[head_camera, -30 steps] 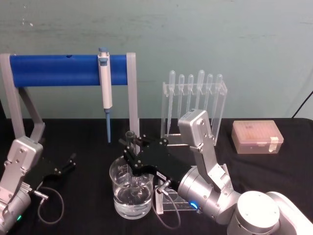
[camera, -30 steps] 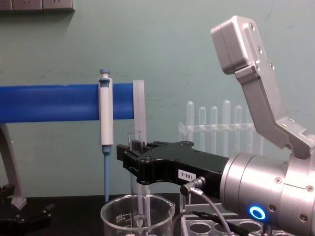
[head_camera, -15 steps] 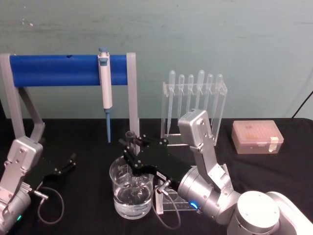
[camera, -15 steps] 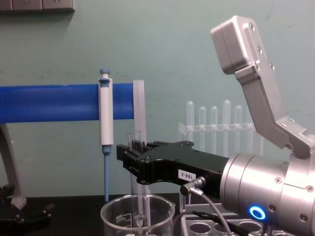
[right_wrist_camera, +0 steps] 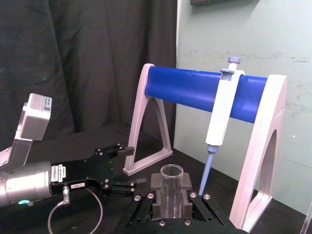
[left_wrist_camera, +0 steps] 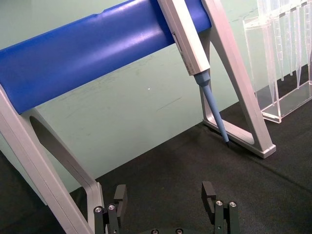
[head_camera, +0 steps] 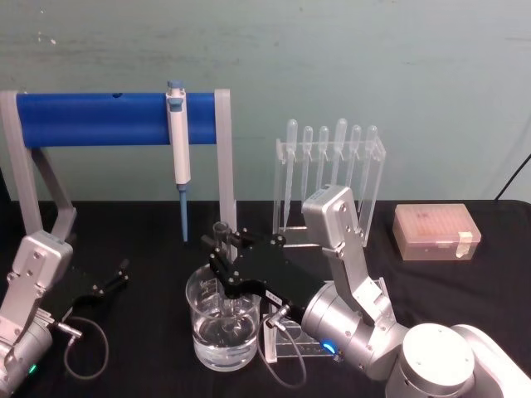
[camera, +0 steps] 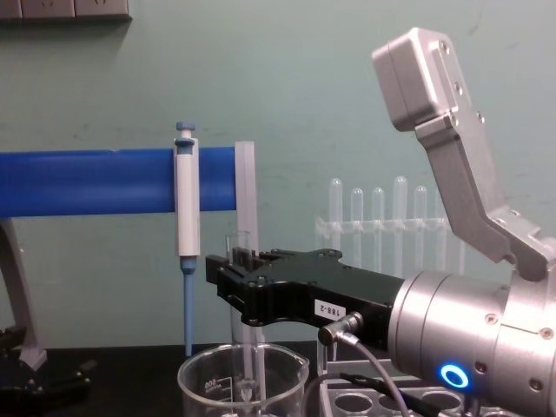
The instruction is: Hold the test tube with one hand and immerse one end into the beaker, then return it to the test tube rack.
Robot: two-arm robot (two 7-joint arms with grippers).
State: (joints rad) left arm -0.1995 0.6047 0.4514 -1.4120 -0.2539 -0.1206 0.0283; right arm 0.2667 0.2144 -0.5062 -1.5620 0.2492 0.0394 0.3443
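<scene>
One tool gripping test tube, dipped in beaker

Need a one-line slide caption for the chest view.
Right gripper holds the test tube upright, lower end dipped into the beaker.

pale green wall, black tabletop
</scene>
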